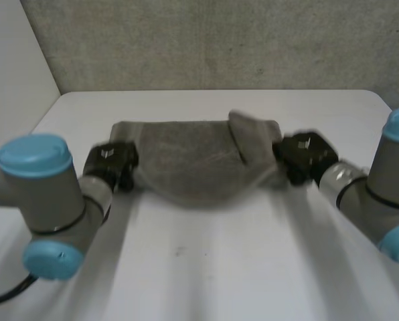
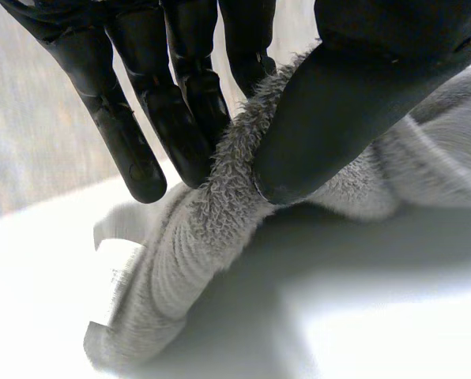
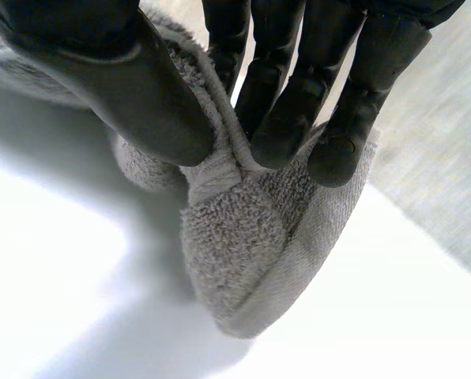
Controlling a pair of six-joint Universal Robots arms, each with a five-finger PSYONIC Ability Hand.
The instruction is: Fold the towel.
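Grey towel [image 1: 193, 170] spans the gap between both hands over the white table [image 1: 206, 267], with its middle sagging and a flap doubled over near the right hand.

Left hand [image 1: 111, 164]: the towel edge is pinched between the thumb and the fingers [image 2: 188, 134]. A white label [image 2: 115, 268] lies just beyond the fingertips.

Right hand [image 1: 305, 155]: thumb and fingers are clamped on a bunched, doubled edge.

Risks:
- Both pinches sit close to the cloth's rim, so tension between the hands could drag it free.
- The bunch at the right fingertips may set a crooked crease.
- Uneven hand travel would skew the edges.
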